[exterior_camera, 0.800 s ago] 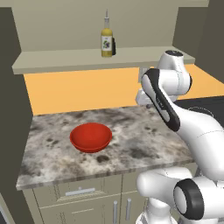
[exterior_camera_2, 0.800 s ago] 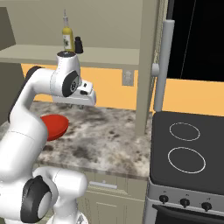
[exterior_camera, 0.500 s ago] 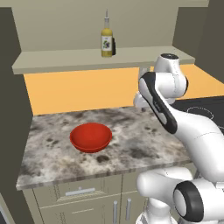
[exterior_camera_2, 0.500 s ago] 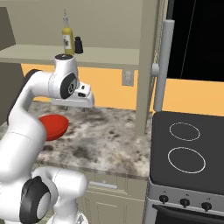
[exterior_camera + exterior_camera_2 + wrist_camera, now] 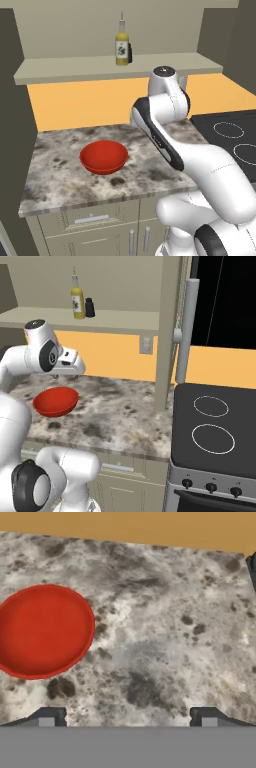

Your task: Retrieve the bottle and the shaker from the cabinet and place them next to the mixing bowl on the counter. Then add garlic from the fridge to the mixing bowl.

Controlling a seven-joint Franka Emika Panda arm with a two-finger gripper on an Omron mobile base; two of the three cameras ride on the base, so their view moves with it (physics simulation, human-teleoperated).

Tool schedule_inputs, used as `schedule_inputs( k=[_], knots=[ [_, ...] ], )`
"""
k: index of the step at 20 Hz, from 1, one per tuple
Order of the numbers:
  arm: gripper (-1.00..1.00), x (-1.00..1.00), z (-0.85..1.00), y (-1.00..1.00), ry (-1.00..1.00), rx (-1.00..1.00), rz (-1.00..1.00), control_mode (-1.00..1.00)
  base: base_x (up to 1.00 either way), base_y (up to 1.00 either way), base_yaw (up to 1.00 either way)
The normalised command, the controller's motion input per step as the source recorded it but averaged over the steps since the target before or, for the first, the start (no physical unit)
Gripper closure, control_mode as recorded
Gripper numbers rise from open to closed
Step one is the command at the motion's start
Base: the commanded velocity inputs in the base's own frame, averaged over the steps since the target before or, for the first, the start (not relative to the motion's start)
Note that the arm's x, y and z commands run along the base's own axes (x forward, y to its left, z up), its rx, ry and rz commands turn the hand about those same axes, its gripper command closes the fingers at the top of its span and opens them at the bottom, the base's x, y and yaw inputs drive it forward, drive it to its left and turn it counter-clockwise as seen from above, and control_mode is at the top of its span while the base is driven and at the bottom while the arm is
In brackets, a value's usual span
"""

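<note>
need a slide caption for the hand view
Open gripper above the speckled counter, red mixing bowl to one side.

You're looking at a counter with a polished, speckled marble look in grey, white and brown, and a smooth, glossy red mixing bowl on it. The bottle reads as clear glass over yellow liquid with a pale matt label, the shaker as plain matt black. The cabinet shelf is flat, matt beige-olive, and the drawer handle below looks like brushed metal.

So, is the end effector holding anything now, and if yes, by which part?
Nothing is held. The end effector is open above the counter, its fingertips wide apart with only bare marble between them. The bottle stands on the cabinet shelf.
</note>
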Motion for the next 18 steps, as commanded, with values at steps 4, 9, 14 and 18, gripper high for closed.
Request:
schedule_inputs(
  k=[4, 9, 14, 18],
  knots=[
    [-1.00, -0.39, 0.56, 0.35, -0.20, 0.00, 0.00, -1.00, 0.00, 0.00, 0.00],
    [-1.00, -0.25, 0.73, 0.18, -0.18, 0.00, 0.00, -1.00, 0.00, 0.00, 0.00],
    [-1.00, 0.04, 0.68, 0.02, -0.24, 0.04, 0.00, -1.00, 0.00, 0.00, 0.00],
    [-1.00, 0.19, 0.76, 0.00, -0.34, 0.12, 0.00, -1.00, 0.00, 0.00, 0.00]
  ],
)
